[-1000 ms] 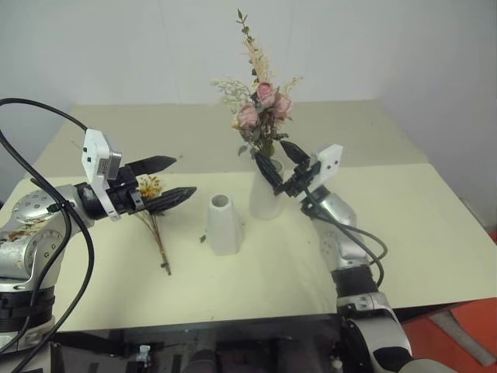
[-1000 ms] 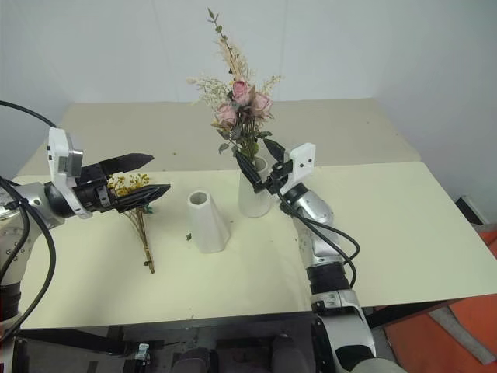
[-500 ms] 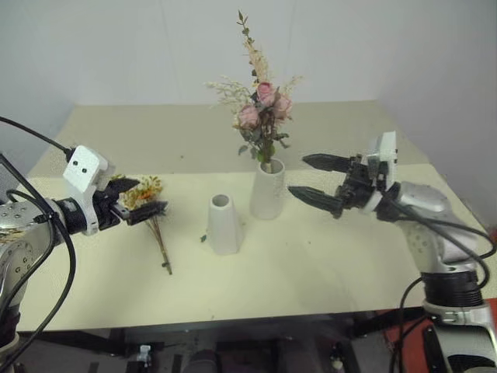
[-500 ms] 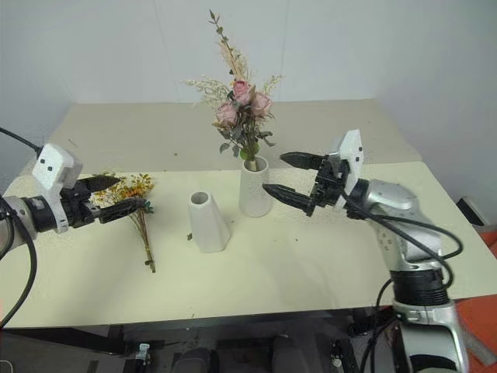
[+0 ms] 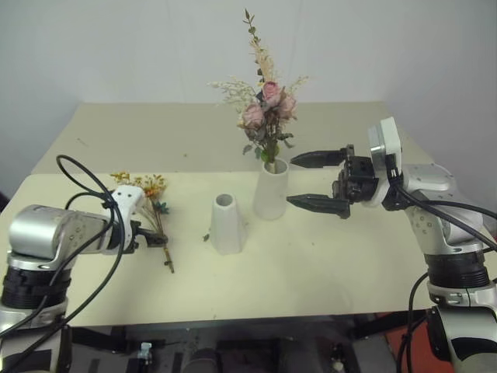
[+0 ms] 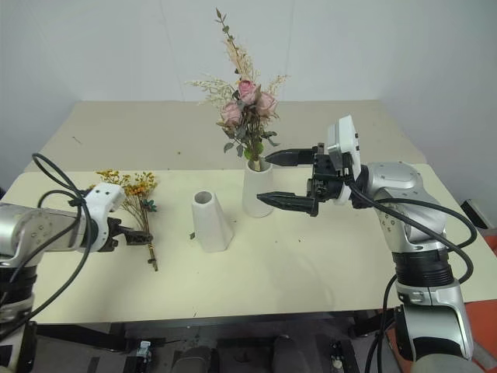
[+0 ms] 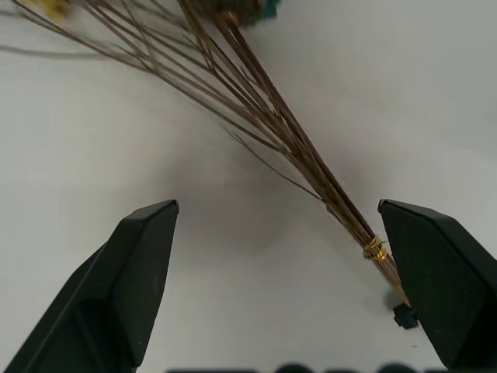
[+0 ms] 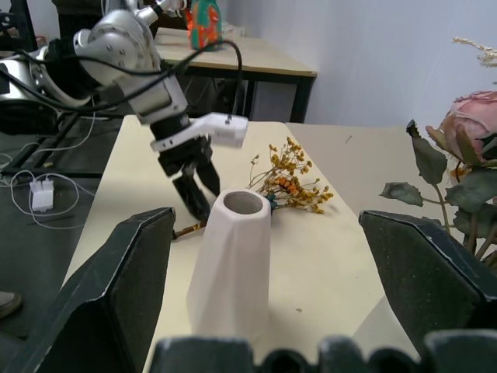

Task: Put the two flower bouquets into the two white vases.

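Table [image 5: 326, 256], cream, bearing all task items; no legible writing or brand marks on any item. Right gripper [image 5: 318, 180]: fingers spread wide, empty, pointing level toward the tall vase [image 5: 270, 194], just beside its tips. A second ago it stood against this vase; it has since drawn back to the robot's right. Rose bouquet [image 5: 264, 109]: upright in the tall vase, above and beyond the right gripper's fingertips. Short vase [image 5: 227, 224]: cone-shaped, empty, between the two grippers, nearer the tall vase. Left gripper [image 7: 279, 280]: fingers wide apart, holding nothing, lowered over the table; a second ago it hung higher, pointing level. Yellow bouquet [image 5: 151, 210]: flat on the table, its bound brown stems [image 7: 311, 179] running between the left gripper's open fingers, close to one fingertip; blossoms lie beyond the gripper.
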